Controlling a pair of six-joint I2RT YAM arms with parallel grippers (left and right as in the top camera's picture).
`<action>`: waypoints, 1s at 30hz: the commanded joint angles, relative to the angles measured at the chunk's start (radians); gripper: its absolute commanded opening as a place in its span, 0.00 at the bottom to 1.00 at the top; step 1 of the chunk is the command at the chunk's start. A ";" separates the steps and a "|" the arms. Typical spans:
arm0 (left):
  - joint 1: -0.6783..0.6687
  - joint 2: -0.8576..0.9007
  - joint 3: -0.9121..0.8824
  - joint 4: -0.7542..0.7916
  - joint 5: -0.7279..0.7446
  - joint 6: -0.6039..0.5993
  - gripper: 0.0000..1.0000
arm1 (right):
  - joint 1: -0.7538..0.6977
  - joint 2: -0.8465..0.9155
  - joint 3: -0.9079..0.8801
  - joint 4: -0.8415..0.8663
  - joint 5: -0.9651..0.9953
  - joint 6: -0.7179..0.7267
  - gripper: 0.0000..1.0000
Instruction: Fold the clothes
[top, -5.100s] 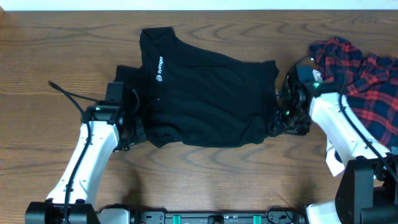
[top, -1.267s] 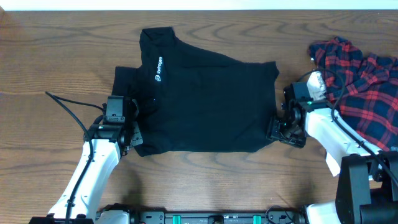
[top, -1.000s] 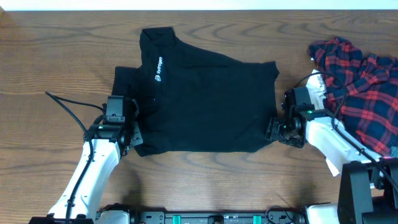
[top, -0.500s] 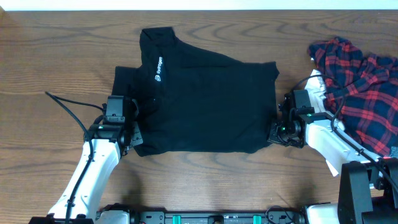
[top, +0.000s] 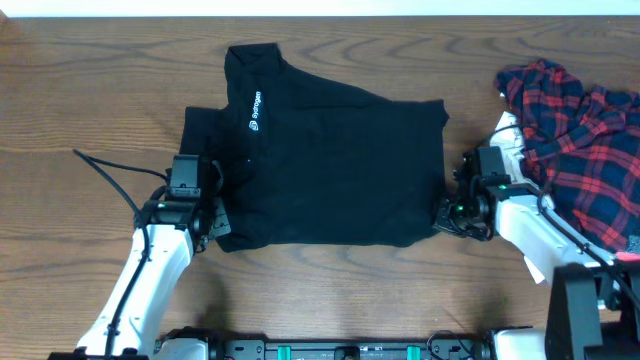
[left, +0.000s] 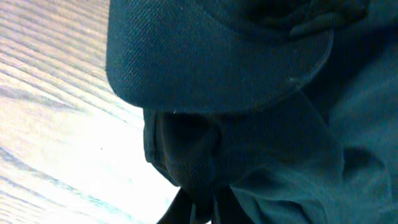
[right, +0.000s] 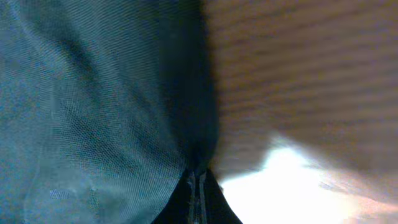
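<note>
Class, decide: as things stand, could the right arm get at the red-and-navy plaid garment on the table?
Probably not at once. The red-and-navy plaid garment lies close by with nothing between, but the right gripper is shut on the edge of the black collared shirt and would have to let go first.

A dark wood-grain table is seen filling the frame; a pale strip is shown along the top edge

MARKINGS | black shirt | white chest logo with lettering | too small for you to read
</note>
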 joint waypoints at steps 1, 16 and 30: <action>0.003 -0.047 0.052 -0.003 0.022 -0.005 0.06 | -0.037 -0.088 -0.008 -0.003 0.002 0.014 0.01; 0.003 -0.183 0.077 0.067 0.066 -0.005 0.06 | -0.047 -0.189 -0.007 -0.020 0.041 0.023 0.01; 0.003 -0.151 0.077 0.250 0.055 -0.005 0.06 | -0.091 -0.189 -0.006 0.114 0.051 0.086 0.01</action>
